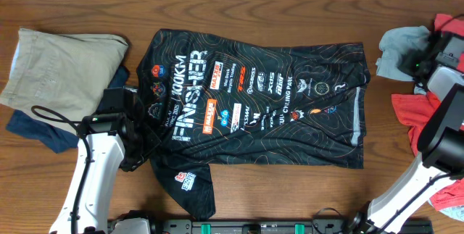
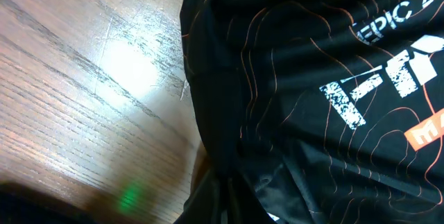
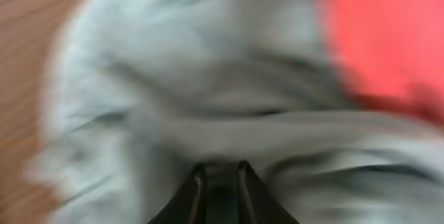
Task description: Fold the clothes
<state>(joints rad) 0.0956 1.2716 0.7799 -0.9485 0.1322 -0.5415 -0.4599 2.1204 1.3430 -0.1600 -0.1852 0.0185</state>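
left gripper (image 1: 143, 156): low on the left of the bench (image 1: 239, 2), set on the near left edge of the jersey (image 1: 268, 103).
left fingers: closed tight on a pinch of black jersey cloth; in the left wrist view the fabric gathers into folds at the bottom centre, and the fingers themselves hardly show.
jersey: spread out on the middle of the bench, printed side up, with the white "100km finisher" lettering running sideways on its left part and rows of white and orange logos to the right of it.
jersey sleeve: one short sleeve reaches toward the near edge of the bench, just right of the left gripper.
jersey edge: rumpled where the left gripper holds it; the rest lies mostly flat with shallow creases.
beige garment (image 1: 58, 64): folded, at the far left, apart from the jersey.
navy garment (image 1: 43, 129): partly under the beige one, showing along its near side.
right gripper (image 1: 419, 66): far right, over a grey garment (image 1: 399, 46), well apart from the jersey.
right fingers (image 3: 198, 189): two dark tips close together with a narrow gap; the view is blurred, so cannot tell whether they pinch the grey cloth.
red garment (image 1: 409, 111): just beside the grey one, on its near side.
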